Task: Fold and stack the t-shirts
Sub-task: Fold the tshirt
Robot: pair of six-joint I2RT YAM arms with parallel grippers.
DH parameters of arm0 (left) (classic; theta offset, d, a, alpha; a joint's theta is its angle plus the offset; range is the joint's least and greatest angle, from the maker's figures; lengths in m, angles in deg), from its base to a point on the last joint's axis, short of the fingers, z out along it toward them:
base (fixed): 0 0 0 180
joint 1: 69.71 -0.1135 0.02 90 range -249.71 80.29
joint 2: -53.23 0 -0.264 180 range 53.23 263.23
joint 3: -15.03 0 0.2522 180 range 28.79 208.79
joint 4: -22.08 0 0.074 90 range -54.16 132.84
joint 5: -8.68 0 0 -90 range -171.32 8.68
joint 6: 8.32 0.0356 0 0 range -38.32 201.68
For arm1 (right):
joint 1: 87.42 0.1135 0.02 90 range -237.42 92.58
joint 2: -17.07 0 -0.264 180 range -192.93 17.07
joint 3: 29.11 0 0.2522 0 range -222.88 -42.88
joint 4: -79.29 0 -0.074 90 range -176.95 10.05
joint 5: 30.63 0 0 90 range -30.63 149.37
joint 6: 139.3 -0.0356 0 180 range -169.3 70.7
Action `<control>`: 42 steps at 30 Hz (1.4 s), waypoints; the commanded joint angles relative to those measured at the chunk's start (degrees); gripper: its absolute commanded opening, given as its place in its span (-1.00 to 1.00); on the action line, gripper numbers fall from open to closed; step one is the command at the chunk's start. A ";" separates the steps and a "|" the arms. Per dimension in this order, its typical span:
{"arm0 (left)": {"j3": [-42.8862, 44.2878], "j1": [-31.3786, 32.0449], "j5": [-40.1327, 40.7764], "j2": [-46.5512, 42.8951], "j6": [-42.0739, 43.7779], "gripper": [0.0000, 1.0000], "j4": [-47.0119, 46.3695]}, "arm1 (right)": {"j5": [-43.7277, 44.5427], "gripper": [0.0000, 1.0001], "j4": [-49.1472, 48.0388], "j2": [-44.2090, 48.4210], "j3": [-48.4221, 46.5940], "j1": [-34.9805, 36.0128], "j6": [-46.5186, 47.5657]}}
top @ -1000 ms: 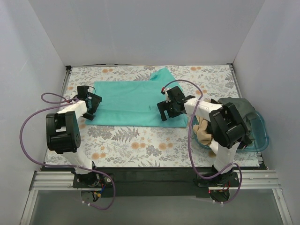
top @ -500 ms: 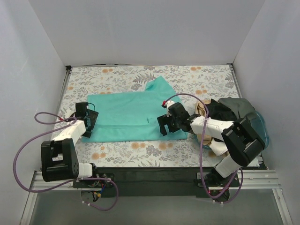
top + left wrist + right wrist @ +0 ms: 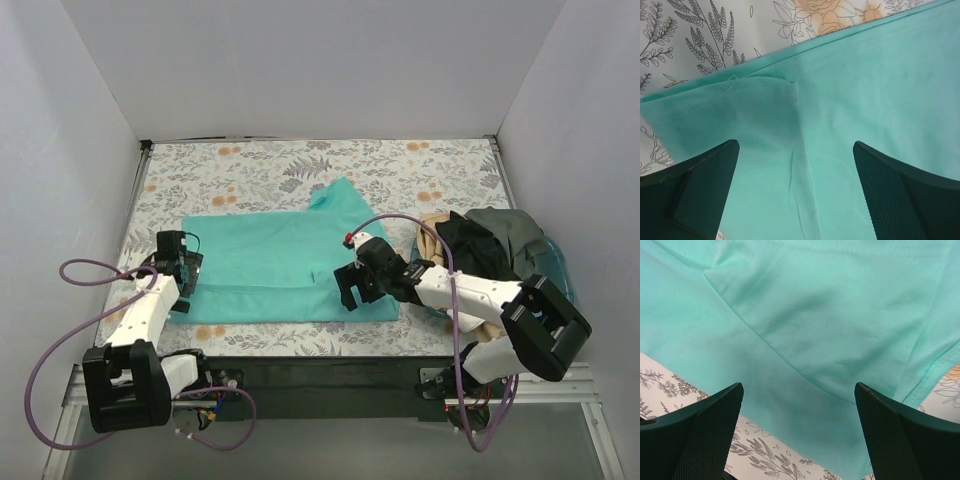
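Observation:
The teal-green t-shirt lies flat on the floral table, folded into a wide band, one corner sticking out toward the back. My left gripper hangs open over its left end; the left wrist view shows the shirt's hem and a folded flap between the fingers. My right gripper hangs open over its right near part; the right wrist view shows teal cloth and its near edge. The black shirt, grey-olive shirt and beige shirt are heaped at the right.
The translucent blue tub sits at the right under the heap of shirts. White walls close the table on three sides. The floral tablecloth shows behind the teal shirt. Purple cables loop off both arms.
The teal shirt has moved toward the near edge of the table, and both grippers have moved nearer with it. Both arms are now drawn back toward the near edge of the table.

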 commanded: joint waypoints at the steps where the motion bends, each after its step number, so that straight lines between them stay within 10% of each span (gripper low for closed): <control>1: 6.30 0.00 3.12 -3.12 -1.61 0.96 5.64 | 4.38 0.97 3.34 3.67 -5.64 0.11 0.57; 18: 46.82 -0.70 3.13 35.43 11.83 0.93 8.72 | 18.64 0.97 4.58 18.44 -4.77 -0.32 0.23; 27: 67.38 -1.14 4.53 54.44 15.53 0.46 16.97 | 18.11 0.97 5.29 18.53 -2.40 -0.59 0.93; 42: 73.38 -1.32 5.50 66.66 15.80 0.01 17.60 | 18.37 0.97 5.37 17.12 -1.43 -0.77 1.72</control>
